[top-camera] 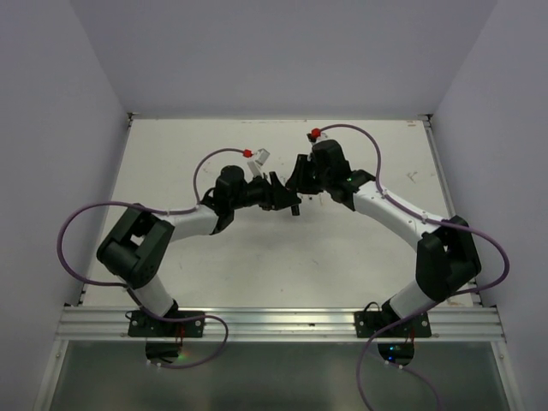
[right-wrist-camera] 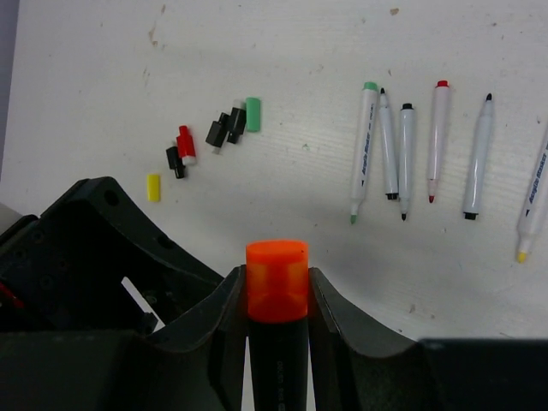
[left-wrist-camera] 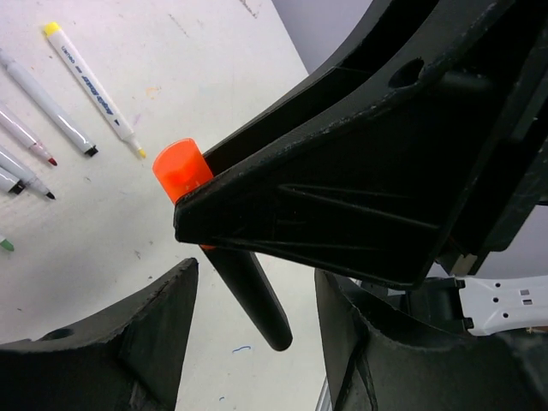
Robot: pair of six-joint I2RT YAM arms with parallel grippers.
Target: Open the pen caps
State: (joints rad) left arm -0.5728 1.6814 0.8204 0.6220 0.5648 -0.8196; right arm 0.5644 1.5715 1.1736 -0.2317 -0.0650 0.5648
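Observation:
An orange pen cap [right-wrist-camera: 276, 261] sits on a black pen barrel [right-wrist-camera: 276, 360]. My right gripper [right-wrist-camera: 277, 281] is shut on it, one finger on each side of the cap. In the left wrist view the same cap [left-wrist-camera: 180, 169] and barrel [left-wrist-camera: 253, 300] hang between the fingers of my left gripper [left-wrist-camera: 257, 274], which is open and touches neither. Loose caps lie on the table: yellow [right-wrist-camera: 153, 187], red [right-wrist-camera: 184, 143], green [right-wrist-camera: 253, 114] and a few black ones [right-wrist-camera: 216, 133]. In the top view both grippers meet mid-table, left [top-camera: 287, 201] and right [top-camera: 300, 177].
Several uncapped white pens [right-wrist-camera: 402, 150] lie in a row right of the loose caps, also in the left wrist view [left-wrist-camera: 90, 86]. Purple cables with red connectors [top-camera: 315, 133] loop over both arms. Walls close the white table [top-camera: 171, 154] at the sides and back.

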